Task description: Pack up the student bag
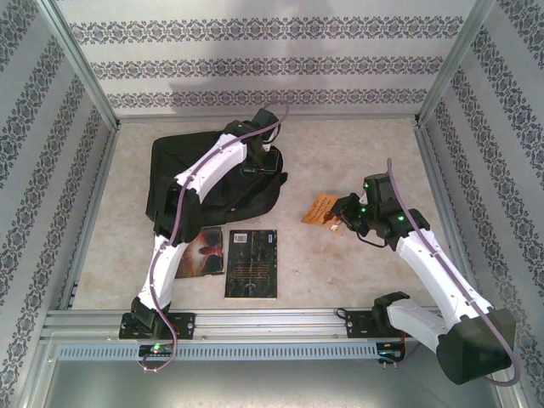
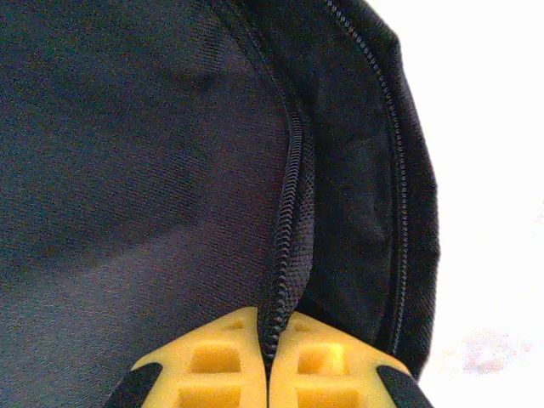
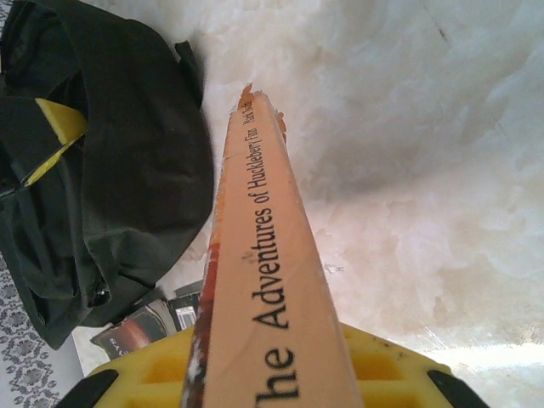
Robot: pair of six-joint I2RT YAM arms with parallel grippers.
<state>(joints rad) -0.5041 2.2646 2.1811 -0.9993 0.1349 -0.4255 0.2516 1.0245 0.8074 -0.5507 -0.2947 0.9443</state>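
- Student bag lies flat at the far left of the desk, with the left arm stretched across it.
- Left hand: fingers fully together, pinching the raised zipper ridge of the bag. The grip is on a thin fold only.
- Right hand: partly closed on the orange book, spine facing the wrist camera. It is held clear of the desk, to the right of the bag and apart from it.
- Cannot tell whether the zipper is open under the pinch.
- Risk 1: the fold slides out of the left fingers on lifting. Cause: slick fabric and a narrow bite. The mouth would then fall shut.
- Risk 2: the whole bag drags or lifts instead of gaping. Cause: soft, light bag with nothing pinning it.
- Risk 3: the book pivots in the right hand or jams on the rim. Cause: gripped near one end, with a narrow opening.
- Risk 4: the arms collide over the bag. Cause: the left arm occupies the approach path.
- Risk 5: a shifting bag shoves the dark book and the reddish-covered book, which lie just beside its near edge.
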